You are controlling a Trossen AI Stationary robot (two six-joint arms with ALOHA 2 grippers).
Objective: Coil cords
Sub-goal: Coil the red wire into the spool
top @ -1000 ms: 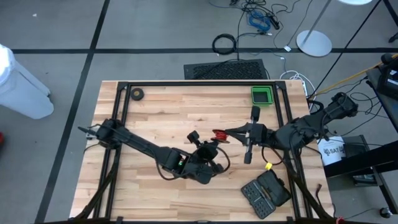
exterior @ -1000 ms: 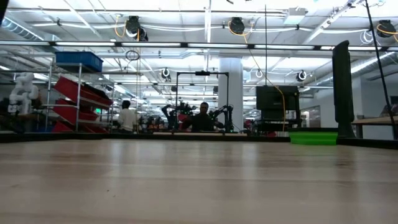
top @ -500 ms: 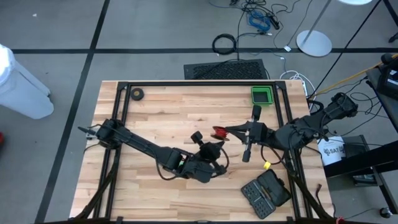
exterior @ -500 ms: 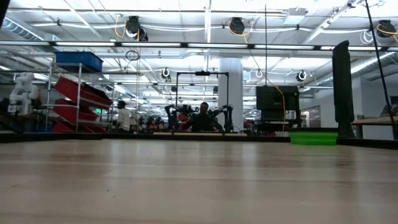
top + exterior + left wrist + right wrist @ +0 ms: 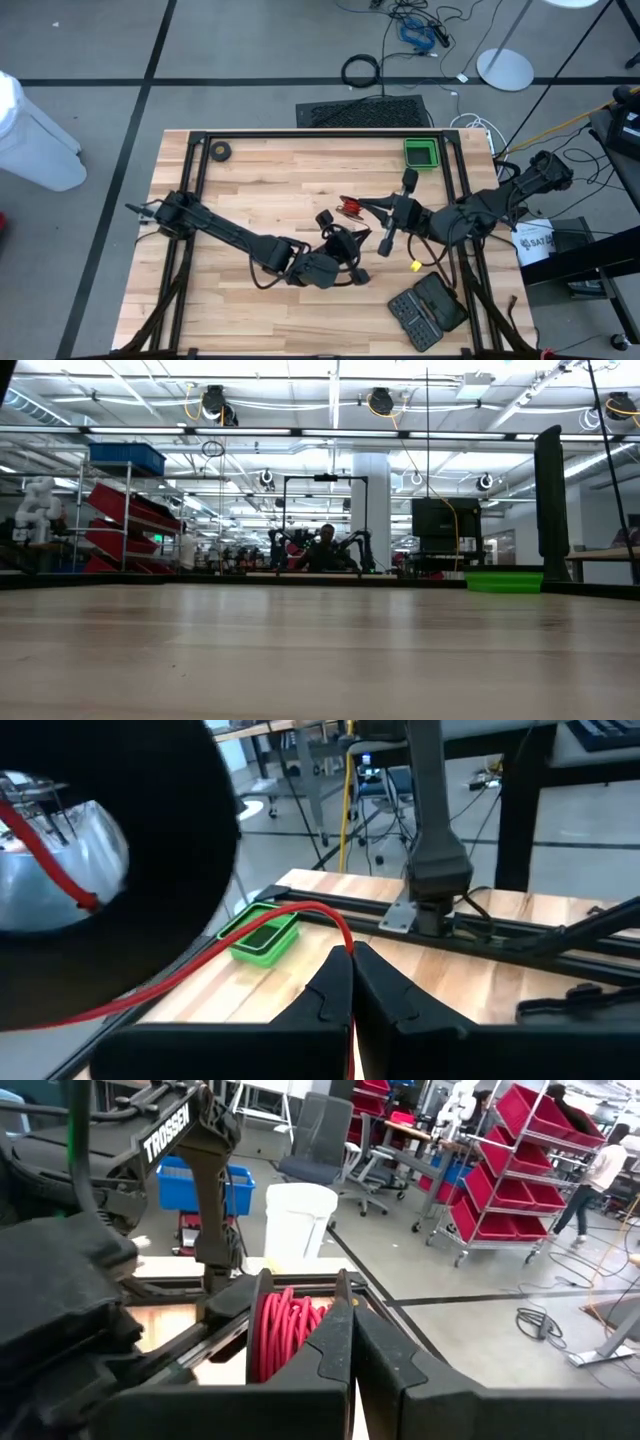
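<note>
Red cord (image 5: 318, 915) runs from reel (image 5: 350, 208) to pinching left end effector (image 5: 351, 955)

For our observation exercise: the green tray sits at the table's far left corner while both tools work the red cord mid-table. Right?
Not quite. The high view shows the green tray near the far right corner. The left tool, right tool and red cord are mid-table.

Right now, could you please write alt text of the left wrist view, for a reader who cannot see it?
The left gripper is shut on a thin red cord, which runs to a round black reel filling the left side of the view. Beyond lie the wooden table, a green tray and a black frame post.
</note>
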